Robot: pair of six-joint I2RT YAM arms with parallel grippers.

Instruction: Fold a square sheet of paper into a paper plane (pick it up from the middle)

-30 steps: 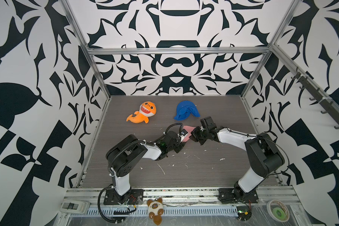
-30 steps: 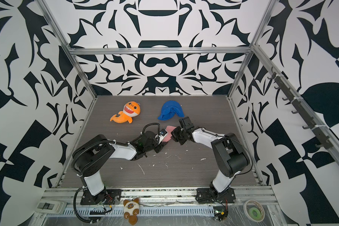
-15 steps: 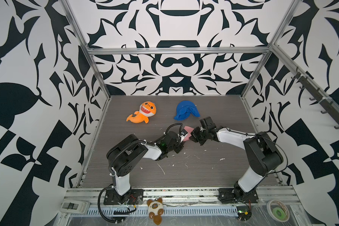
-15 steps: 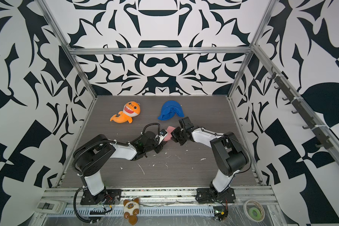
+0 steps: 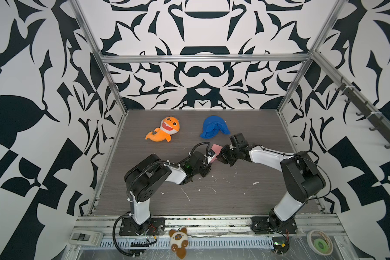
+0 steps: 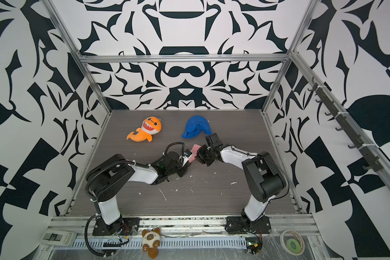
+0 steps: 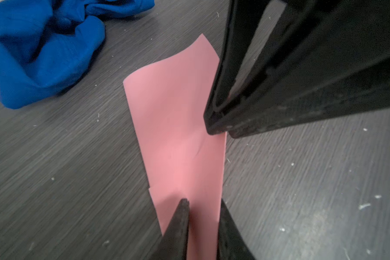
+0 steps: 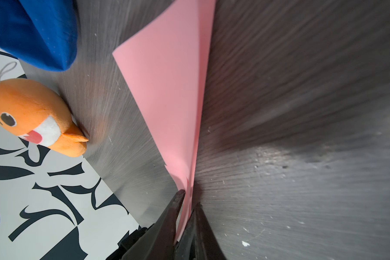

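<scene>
The square sheet of paper (image 5: pixel 216 148) is pink, folded into a narrow tapering strip, and held up off the table's middle between both grippers. In the left wrist view the paper (image 7: pixel 178 112) runs between the fingers of my left gripper (image 7: pixel 202 202), which stand a narrow gap apart. My right gripper (image 7: pixel 218 128) meets the strip from the opposite side. In the right wrist view the paper (image 8: pixel 167 78) passes between the fingers of my right gripper (image 8: pixel 189 198), slightly parted, with a sliver of gap beside the sheet. No finished paper plane shows.
An orange shark plush (image 5: pixel 164 131) and a blue cloth lump (image 5: pixel 214 129) lie on the table behind the grippers. White scraps (image 5: pixel 185 193) dot the dark wood table (image 5: pixel 245 198). A small plush (image 5: pixel 178 242) and a tape roll (image 5: pixel 320 243) sit on the front rail.
My left gripper's jaws have narrowed around the paper. My right gripper's jaws, shut on the paper before, have parted a little. Both arms have barely shifted.
</scene>
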